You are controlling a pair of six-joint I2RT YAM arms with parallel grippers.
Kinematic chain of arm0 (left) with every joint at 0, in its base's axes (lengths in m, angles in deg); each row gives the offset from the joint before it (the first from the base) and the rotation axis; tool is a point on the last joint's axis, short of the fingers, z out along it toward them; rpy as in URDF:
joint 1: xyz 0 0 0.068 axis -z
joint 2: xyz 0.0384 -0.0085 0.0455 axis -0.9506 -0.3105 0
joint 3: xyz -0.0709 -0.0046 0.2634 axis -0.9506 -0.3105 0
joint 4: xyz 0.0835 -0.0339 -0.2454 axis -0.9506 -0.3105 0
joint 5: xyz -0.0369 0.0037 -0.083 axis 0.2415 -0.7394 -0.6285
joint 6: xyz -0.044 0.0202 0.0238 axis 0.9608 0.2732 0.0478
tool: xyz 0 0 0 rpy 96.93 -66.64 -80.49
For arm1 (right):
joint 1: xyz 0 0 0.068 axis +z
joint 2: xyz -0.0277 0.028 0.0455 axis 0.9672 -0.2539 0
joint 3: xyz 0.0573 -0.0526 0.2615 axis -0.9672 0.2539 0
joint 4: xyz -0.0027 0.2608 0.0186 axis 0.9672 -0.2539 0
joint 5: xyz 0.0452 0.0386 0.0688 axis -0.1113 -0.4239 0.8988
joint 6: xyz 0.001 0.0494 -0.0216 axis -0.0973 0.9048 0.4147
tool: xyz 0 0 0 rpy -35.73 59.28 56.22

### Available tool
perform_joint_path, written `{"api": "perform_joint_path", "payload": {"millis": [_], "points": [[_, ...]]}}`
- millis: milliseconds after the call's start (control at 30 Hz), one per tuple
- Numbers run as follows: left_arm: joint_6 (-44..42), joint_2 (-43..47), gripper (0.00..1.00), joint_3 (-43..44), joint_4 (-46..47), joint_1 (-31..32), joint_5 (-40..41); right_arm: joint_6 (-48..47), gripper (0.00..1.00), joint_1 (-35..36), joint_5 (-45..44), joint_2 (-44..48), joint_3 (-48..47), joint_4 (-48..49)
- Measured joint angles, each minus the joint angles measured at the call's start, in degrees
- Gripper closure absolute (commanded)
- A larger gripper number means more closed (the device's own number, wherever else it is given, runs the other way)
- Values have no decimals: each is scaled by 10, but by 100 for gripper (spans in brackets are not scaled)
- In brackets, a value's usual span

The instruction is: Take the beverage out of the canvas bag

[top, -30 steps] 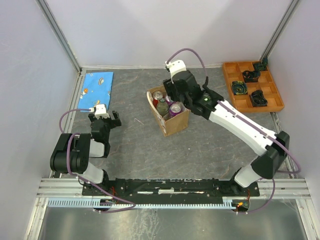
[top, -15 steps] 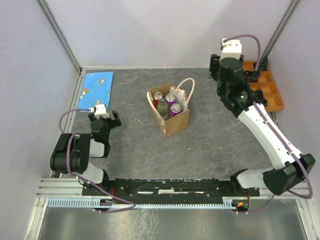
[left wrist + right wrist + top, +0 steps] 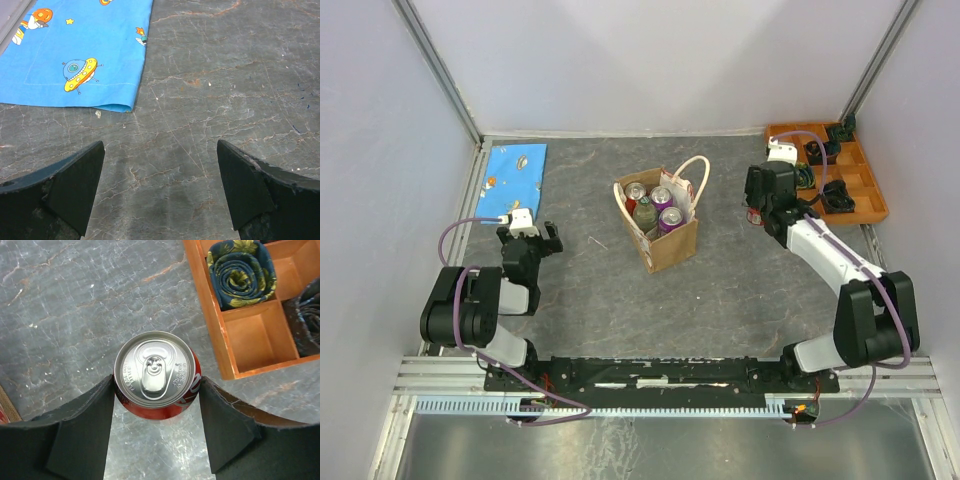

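Observation:
The tan canvas bag (image 3: 665,240) stands upright mid-table, one cream handle (image 3: 697,178) looped up, with several beverages in it: cans and a green bottle (image 3: 645,212). A red beverage can (image 3: 156,375) is outside the bag, to its right and beside the orange tray. My right gripper (image 3: 157,381) is shut on this can, a finger pressed to each side; I cannot tell how high the gripper (image 3: 757,208) is over the table, or whether the can touches the table. My left gripper (image 3: 160,150) is open over bare table at the left.
The orange compartment tray (image 3: 782,160) with rolled dark fabric pieces sits at the back right, its corner (image 3: 225,371) just right of the can. A blue printed cloth (image 3: 515,168) lies at the back left; its edge (image 3: 115,106) is ahead of the left gripper.
The right arm left the bag's mouth, swung up and right, then came down beside the orange tray with the red can. The bag's handle is uncovered. The left arm is unmoved.

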Motion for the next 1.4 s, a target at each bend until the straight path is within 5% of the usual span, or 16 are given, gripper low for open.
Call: {"api": "perform_joint_path", "payload": {"millis": [433,833,867,1100,1233,1400], "points": [[0,0,1,0,0,0,0,7,100,-26,88,-87,22,194],[0,0,1,0,0,0,0,2,99,-30,127,-150,38,259],[0,0,1,0,0,0,0,2,95,-30,130,-150,41,265],[0,0,1,0,0,0,0,2,13,-30,131,-131,68,277],[0,0,1,0,0,0,0,-1,2,-30,124,-115,76,261],[0,0,1,0,0,0,0,-8,1,-30,115,-89,76,233]]}}
